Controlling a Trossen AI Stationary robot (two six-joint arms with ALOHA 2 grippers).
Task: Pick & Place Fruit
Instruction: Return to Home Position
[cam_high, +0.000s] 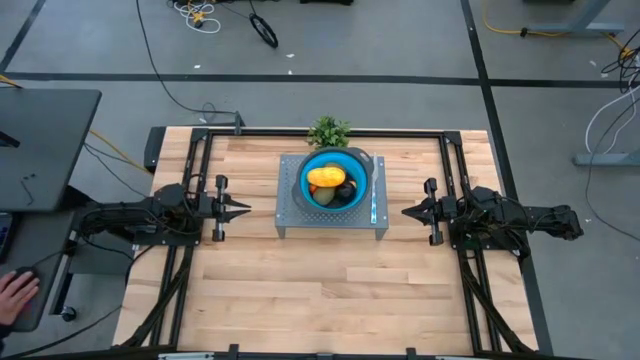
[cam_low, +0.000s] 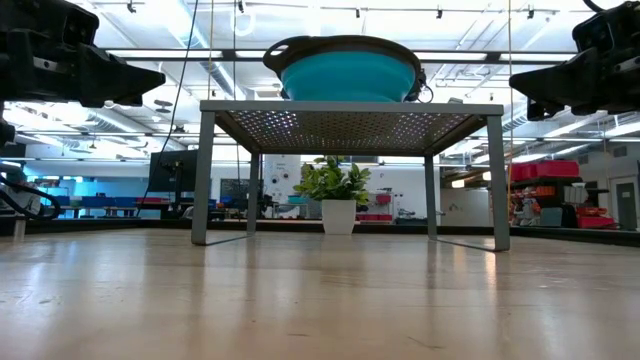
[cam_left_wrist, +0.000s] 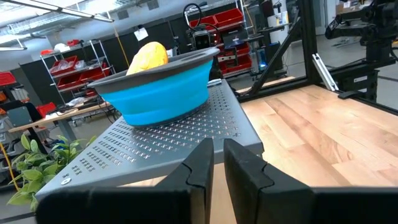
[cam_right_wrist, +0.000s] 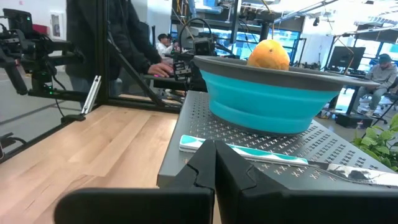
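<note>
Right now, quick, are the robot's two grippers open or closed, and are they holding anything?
Left gripper: nearly closed, a thin gap, holding nothing, left of the metal stand.
Right gripper: closed, holding nothing, right of the stand.

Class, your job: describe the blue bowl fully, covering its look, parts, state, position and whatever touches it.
The blue bowl is round, with bright turquoise walls stepped in ridges like a collapsible bowl and a dark grey rim with a small tab. It looks like soft plastic or silicone. It stands upright on the grey perforated metal stand, near that stand's far edge, midway between the two grippers, which do not touch it. Inside lie pieces of fruit, a yellow-orange one rising above the rim.
</note>
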